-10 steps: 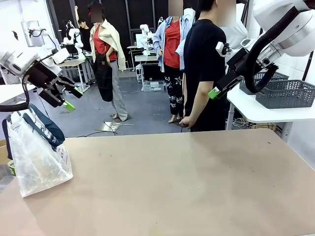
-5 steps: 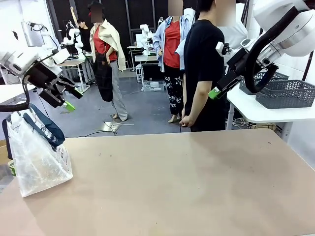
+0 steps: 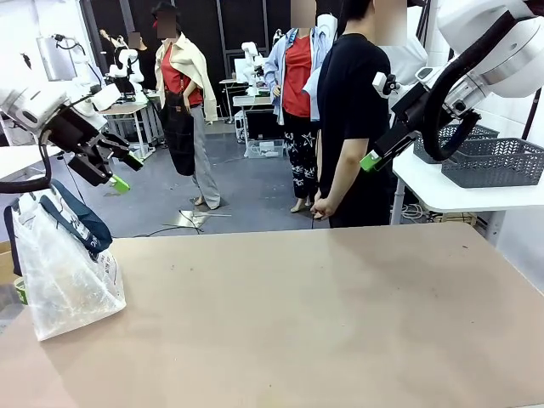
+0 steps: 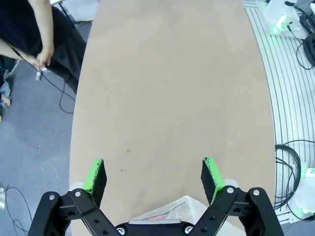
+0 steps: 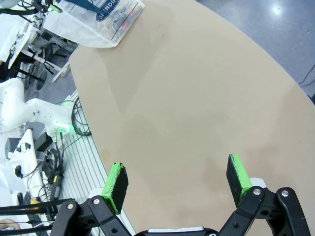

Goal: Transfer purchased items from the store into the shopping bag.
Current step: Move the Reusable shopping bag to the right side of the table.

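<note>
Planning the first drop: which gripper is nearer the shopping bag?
Left. The left gripper hangs open just above the shopping bag; the right gripper is across the table, raised.

You had the broad tan tabletop [image 3: 340, 314] open across its middle and right. Only the translucent crinkly plastic bag with navy strap handles [image 3: 64, 272] blocked the left edge; a person in black [image 3: 353, 127] stood beyond the far side.

Bag [image 3: 64, 272] on surface [image 3: 323, 323], near left corner. Person [image 3: 350, 119] behind far edge. Basket [image 3: 493, 161] on side table [image 3: 433, 191], beyond far right corner.
</note>
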Action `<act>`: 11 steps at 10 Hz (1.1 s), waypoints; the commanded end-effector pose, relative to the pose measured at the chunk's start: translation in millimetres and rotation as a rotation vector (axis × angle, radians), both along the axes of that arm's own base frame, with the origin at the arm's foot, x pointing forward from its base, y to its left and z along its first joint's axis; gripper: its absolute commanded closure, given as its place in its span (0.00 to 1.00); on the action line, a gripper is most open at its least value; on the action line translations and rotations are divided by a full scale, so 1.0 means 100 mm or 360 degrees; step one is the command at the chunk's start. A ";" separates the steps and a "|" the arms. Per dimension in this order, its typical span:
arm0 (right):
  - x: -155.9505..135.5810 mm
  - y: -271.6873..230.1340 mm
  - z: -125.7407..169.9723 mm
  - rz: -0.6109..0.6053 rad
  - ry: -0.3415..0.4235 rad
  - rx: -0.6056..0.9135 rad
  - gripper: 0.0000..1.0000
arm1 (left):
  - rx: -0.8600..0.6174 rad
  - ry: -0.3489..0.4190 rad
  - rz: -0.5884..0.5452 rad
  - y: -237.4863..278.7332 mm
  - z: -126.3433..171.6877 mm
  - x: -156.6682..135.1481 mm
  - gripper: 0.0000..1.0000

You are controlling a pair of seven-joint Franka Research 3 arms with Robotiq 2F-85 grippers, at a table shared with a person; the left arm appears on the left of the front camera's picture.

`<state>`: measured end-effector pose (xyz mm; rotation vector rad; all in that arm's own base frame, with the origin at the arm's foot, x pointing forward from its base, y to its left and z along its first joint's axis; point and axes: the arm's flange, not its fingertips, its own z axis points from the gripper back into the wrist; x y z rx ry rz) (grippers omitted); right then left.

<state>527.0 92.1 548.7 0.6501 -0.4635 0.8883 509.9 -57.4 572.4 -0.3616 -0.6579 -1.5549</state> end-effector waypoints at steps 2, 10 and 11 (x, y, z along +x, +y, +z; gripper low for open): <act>0.01 0.00 0.01 0.0015 0.0004 0.0002 0.00 | -0.0006 -0.0007 -0.0010 0.01 0.00 0.00 0.00; 0.01 0.00 0.01 0.0015 0.0004 0.0002 0.00 | -0.0006 -0.0007 -0.0010 0.01 0.00 0.00 0.00; 0.01 0.00 0.01 0.0015 0.0004 0.0002 0.00 | -0.0006 -0.0007 -0.0010 0.01 0.00 0.00 0.00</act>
